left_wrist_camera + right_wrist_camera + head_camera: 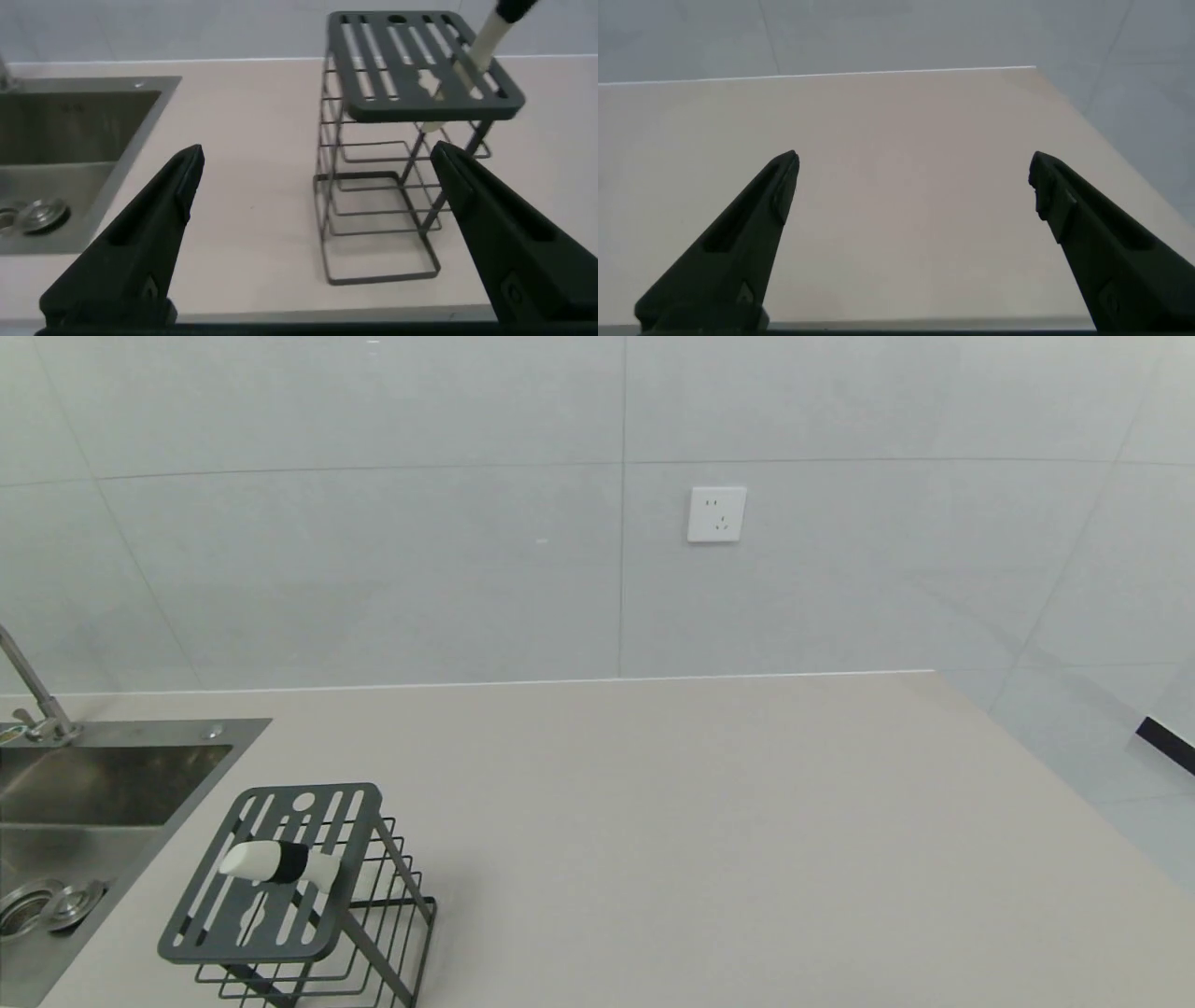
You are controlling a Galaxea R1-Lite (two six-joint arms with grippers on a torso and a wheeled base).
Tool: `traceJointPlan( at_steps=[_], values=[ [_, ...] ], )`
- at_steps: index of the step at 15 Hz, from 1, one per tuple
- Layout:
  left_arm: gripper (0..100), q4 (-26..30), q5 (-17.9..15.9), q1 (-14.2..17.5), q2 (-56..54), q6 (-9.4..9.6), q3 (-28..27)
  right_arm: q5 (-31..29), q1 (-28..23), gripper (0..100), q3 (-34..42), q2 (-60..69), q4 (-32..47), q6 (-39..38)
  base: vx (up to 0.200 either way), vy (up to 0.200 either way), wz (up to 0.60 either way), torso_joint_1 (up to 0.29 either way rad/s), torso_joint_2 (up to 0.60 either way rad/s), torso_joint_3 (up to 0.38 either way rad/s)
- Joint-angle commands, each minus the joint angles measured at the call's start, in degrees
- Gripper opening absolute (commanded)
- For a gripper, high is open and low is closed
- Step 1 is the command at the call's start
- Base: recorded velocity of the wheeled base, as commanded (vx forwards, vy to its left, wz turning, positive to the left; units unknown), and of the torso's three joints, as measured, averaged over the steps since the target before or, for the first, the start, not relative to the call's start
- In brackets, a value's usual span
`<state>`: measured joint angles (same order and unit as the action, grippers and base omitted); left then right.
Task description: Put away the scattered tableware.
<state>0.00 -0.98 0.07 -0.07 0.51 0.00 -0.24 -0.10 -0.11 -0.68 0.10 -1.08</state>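
Far left: a steel sink (103, 775) is set into the tabletop (747, 849). A faucet (33, 695) stands at its back edge and a round drain strainer (47, 905) lies in the basin.

Just right of the sink: a dark wire rack (373, 905) stands upright on the tabletop near its front edge, topped by a slotted plate. One utensil (275, 863) is lodged in a slot of that plate. It is tilted, its white handle with a black band leaning out above the plate toward the sink side. The lower part is passed down through the slot into the wire frame. What kind of utensil it is cannot be told.

Left hand (317, 154): it is held above the tabletop short of the rack (383, 215), the two dark fingers (140, 243) spread wide apart, nothing gripped. The utensil (486, 47) is seen beyond them, well apart from either finger, and the sink (65, 140) lies off to one side.

Middle to right: a plain beige tabletop surface runs back to a grey tiled wall (373, 523). A white socket (716, 513) is fixed on the wall right of centre.

Right hand (914, 159): it is held over the tabletop (906, 140), fingers (729, 252) likewise spread wide, nothing between them. The tabletop's far edge and corner are seen beyond.
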Motion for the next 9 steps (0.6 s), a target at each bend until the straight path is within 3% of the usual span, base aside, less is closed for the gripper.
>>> traceJointPlan(
  at_steps=[1,9],
  values=[
    [100,-0.09,0.01,0.01,0.07,0.02,0.00,-0.02,0.01,100,0.11,-0.02,0.08,0.03,0.000,0.000,0.00,0.000,0.00,0.000],
    [100,-0.09,0.10,0.01,0.07,-0.07,0.00,-0.02,0.01,100,0.02,-0.02,0.08,0.03,0.000,0.000,0.00,0.000,0.00,0.000]
  ],
)
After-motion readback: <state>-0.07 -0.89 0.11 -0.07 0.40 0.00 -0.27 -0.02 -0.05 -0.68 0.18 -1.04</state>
